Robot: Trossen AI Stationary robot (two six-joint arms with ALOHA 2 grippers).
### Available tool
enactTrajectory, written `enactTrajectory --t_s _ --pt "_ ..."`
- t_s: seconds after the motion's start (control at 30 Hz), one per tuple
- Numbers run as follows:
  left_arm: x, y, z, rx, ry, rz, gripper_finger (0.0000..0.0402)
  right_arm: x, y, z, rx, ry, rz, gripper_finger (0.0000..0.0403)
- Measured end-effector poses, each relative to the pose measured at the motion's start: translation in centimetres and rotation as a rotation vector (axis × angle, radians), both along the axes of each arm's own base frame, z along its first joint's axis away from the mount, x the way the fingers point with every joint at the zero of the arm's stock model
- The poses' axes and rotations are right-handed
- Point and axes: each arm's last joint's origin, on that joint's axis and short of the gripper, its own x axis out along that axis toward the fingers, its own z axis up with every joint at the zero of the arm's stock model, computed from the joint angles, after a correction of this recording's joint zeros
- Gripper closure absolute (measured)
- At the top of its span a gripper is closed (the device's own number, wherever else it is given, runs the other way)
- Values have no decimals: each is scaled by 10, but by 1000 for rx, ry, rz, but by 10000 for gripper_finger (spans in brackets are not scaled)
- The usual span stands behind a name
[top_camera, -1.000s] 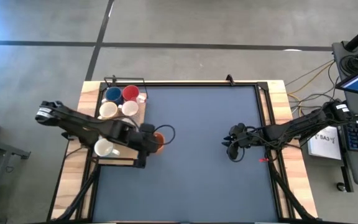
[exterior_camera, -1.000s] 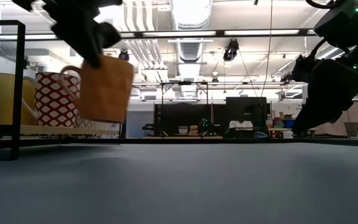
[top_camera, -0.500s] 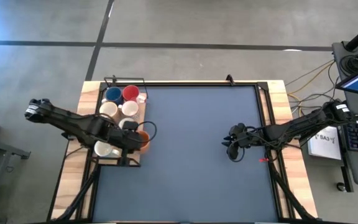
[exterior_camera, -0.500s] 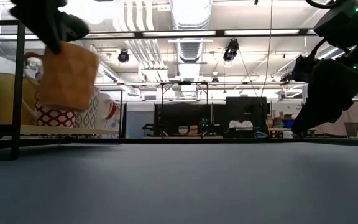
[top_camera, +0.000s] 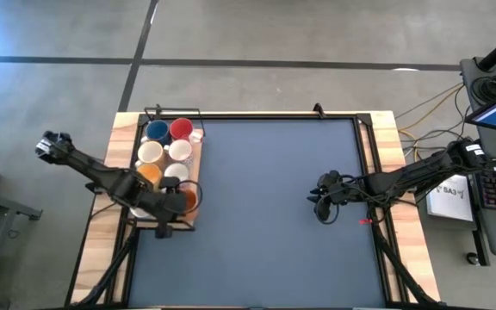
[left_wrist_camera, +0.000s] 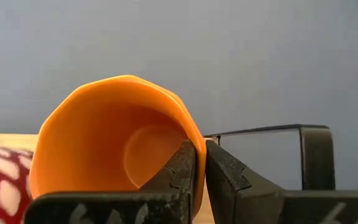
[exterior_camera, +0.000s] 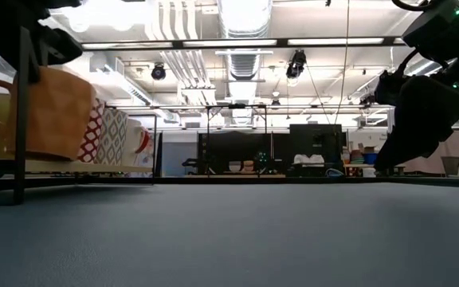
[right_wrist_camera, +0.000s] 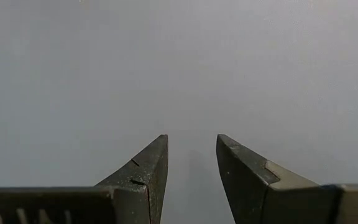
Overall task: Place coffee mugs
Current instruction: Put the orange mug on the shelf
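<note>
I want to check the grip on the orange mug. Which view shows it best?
The left wrist view: the left gripper pinches the orange mug by its rim. The high view shows it mostly hidden under the arm, the low view only its side, the right wrist view nothing.

The left hand (top_camera: 182, 203) is carrying the orange mug (top_camera: 188, 200), pinched by its rim, back from over the open table (top_camera: 274, 215) to the rack (top_camera: 198, 164) at the table's left side, now hanging over the rack's near corner beside the other mugs (top_camera: 164, 142).
</note>
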Motion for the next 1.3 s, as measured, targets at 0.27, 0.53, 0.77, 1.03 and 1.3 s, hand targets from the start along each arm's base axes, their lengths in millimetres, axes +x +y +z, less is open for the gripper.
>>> enactTrajectory --t_s 0.27,0.53,0.77,1.03,1.3 --pt "-6 -4 0 -17 -17 110 390 0 0 0 0 0 0 278" --pt "-1 -6 -3 -42 -22 245 388 0 0 0 0 0 0 277" --pt "-1 -7 -4 -70 -18 314 387 0 0 0 0 0 0 277" --pt "-4 -10 -5 -100 -5 377 386 0 0 0 0 0 0 277" --pt "-8 -15 -5 -149 9 446 385 0 0 0 0 0 0 277"
